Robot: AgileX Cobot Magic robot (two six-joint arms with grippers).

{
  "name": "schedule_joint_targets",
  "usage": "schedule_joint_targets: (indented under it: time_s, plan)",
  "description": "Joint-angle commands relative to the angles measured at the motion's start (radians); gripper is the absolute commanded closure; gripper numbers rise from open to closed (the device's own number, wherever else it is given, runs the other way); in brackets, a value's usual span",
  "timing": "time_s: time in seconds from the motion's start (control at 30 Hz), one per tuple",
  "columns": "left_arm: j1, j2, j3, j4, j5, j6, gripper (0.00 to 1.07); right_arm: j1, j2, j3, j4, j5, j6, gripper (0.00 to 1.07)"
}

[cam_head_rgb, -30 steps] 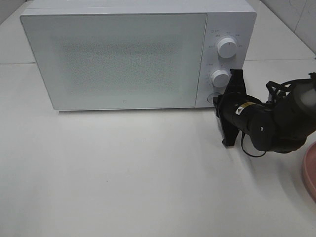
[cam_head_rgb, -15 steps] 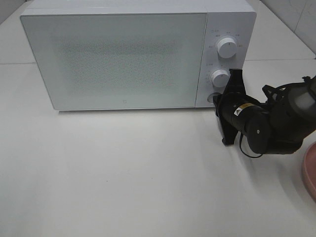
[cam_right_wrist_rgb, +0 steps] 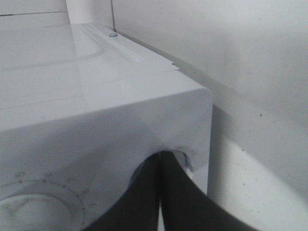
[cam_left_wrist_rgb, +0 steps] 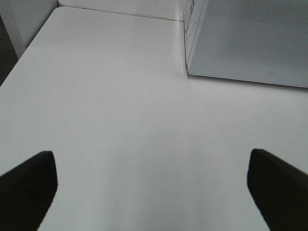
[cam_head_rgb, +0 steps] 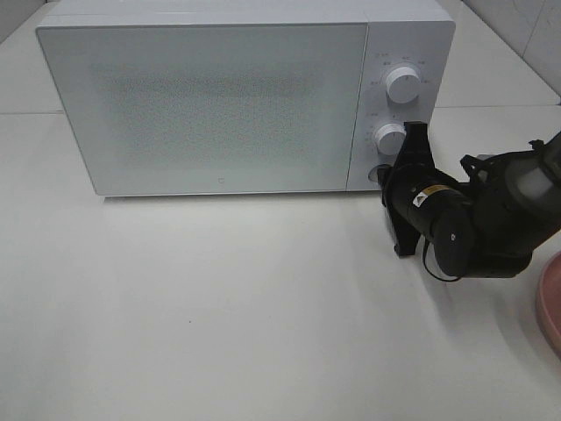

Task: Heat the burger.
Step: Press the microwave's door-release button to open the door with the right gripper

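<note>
The burger is out of view. A white microwave (cam_head_rgb: 219,105) stands at the back of the table with its door closed. My right gripper (cam_head_rgb: 387,175) is shut, and its tips rest against the round button (cam_head_rgb: 378,174) below the two knobs (cam_head_rgb: 401,85). In the right wrist view its dark fingers (cam_right_wrist_rgb: 161,192) lie pressed together against the microwave's control panel (cam_right_wrist_rgb: 96,120), beside a dial (cam_right_wrist_rgb: 29,211). My left gripper (cam_left_wrist_rgb: 154,192) does not show in the high view. In its own wrist view its fingers (cam_left_wrist_rgb: 29,187) stand wide apart over bare table, near the microwave's corner (cam_left_wrist_rgb: 250,38).
A pink plate (cam_head_rgb: 550,303) pokes in at the right edge of the high view. A white wall (cam_right_wrist_rgb: 216,43) stands behind the microwave. White tabletop (cam_head_rgb: 219,307) stretches in front of the microwave.
The right arm's body has shifted slightly, while its gripper stays shut at the microwave's button. The microwave door has stayed closed.
</note>
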Motion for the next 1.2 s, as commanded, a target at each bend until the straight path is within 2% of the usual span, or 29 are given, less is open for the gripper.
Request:
schedule_joint_targets:
  time_s: [0.03, 0.5, 1.2]
  plan:
    - [0.003, -0.002, 0.002, -0.001, -0.015, -0.003, 0.07, -0.017, -0.014, -0.075, 0.076, -0.166, -0.049, 1.05]
    - [0.003, -0.002, 0.002, -0.001, -0.015, -0.003, 0.07, -0.02, -0.008, -0.159, 0.201, -0.28, -0.175, 1.04]
    - [0.003, -0.002, 0.002, -0.001, -0.015, -0.003, 0.07, -0.018, -0.005, -0.154, 0.162, -0.243, -0.172, 1.05]
